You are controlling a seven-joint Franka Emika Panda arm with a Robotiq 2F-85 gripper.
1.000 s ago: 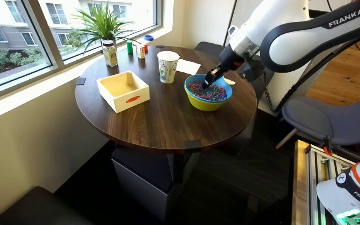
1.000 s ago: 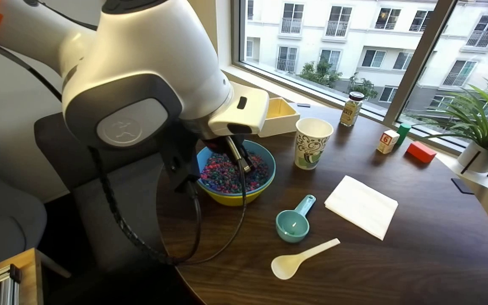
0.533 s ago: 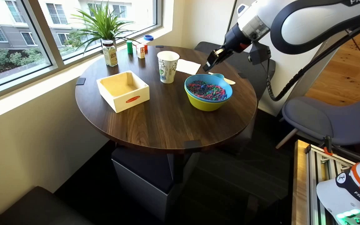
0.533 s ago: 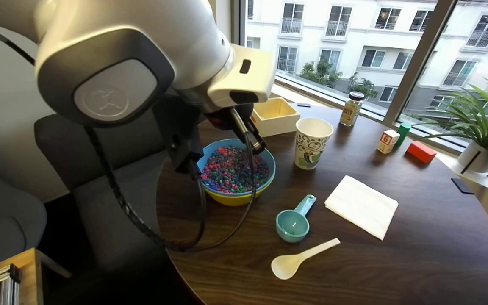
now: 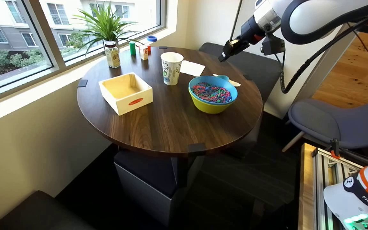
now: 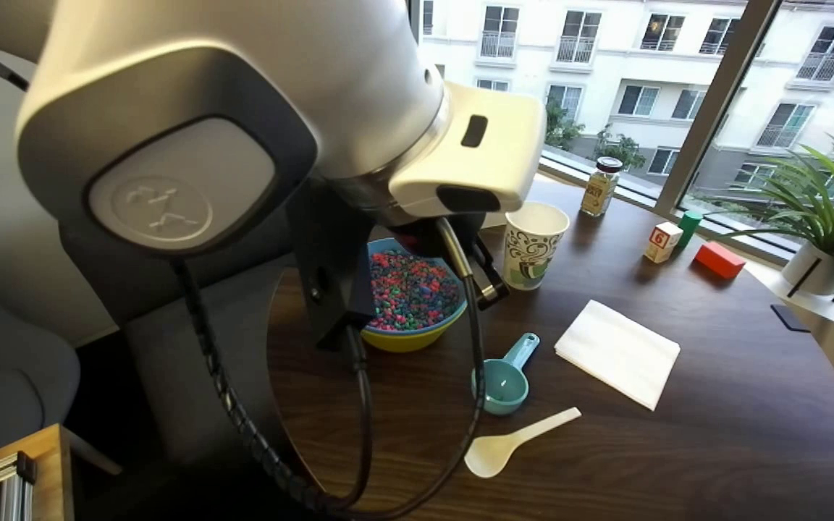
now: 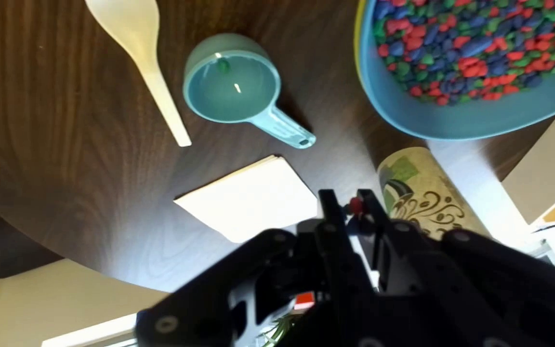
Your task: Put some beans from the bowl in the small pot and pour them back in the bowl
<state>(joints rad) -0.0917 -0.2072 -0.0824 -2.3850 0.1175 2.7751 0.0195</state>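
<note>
The gripper [image 7: 346, 196] hung clear of the bowl [image 5: 211, 107], its jaws pinching a few beans [image 7: 356, 206]; most lay in the bowl. I judged the carry in hand; next it needed centring over the measuring cup [image 7: 224, 99] near the bowl, likely the small pot, before release.

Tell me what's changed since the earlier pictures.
The pincer has risen out of the bowl and shifted towards the teal scoop; a few beans now show pinched in it. The bowl, teal scoop, spoon, paper cup and napkin stayed put.
</note>
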